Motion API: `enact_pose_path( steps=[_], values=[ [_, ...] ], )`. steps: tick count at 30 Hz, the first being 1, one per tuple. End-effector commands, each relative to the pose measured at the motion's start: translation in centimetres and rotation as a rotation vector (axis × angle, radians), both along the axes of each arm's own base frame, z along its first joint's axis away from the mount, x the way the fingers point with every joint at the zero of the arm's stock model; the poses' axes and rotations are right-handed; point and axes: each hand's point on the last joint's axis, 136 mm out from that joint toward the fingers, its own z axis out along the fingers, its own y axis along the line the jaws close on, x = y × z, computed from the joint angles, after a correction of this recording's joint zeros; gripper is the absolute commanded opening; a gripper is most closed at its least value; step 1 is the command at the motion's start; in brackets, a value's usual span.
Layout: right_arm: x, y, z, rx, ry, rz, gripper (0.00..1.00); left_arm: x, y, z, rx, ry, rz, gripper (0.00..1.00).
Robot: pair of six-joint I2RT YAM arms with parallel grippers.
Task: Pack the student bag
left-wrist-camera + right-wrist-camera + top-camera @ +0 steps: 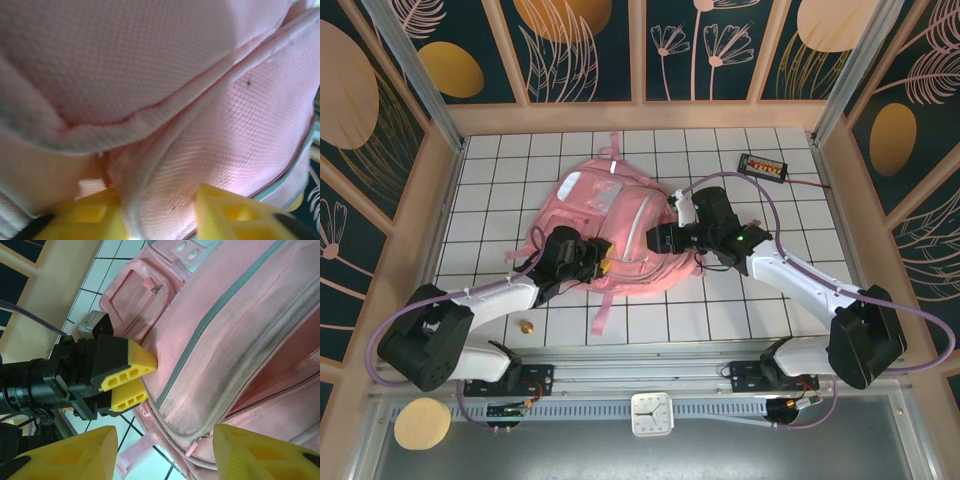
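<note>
A white clock [651, 413] lay before the tiled table [720, 310]; a wooden disc [421, 422] lay left of the clock, a black box [763, 166] far beyond it.

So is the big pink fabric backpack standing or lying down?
Lying down: the pink fabric backpack lies flat on the white tiled table.
</note>
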Motion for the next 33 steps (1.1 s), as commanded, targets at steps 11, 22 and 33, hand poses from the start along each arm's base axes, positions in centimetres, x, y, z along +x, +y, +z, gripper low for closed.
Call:
enact_pose_path(
  steps=[11, 22, 33],
  values=[
    [-0.6, -2.4, -2.3, -0.155, 0.033, -0.080, 0.64, 1.9, -2.1, 5.6, -0.118, -0.139, -0.028, 0.00],
    [-1.2, -1.1, -7.4, -0.274, 0.078, -0.025, 0.60, 2.2, -2.9, 6.5, -0.154, -0.139, -0.047, 0.00],
    [-0.5, -0.4, -9.3, -0.299, 0.088, -0.011, 0.60, 2.0, -2.8, 7.1, -0.154, -0.141, -0.050, 0.00]
  ],
)
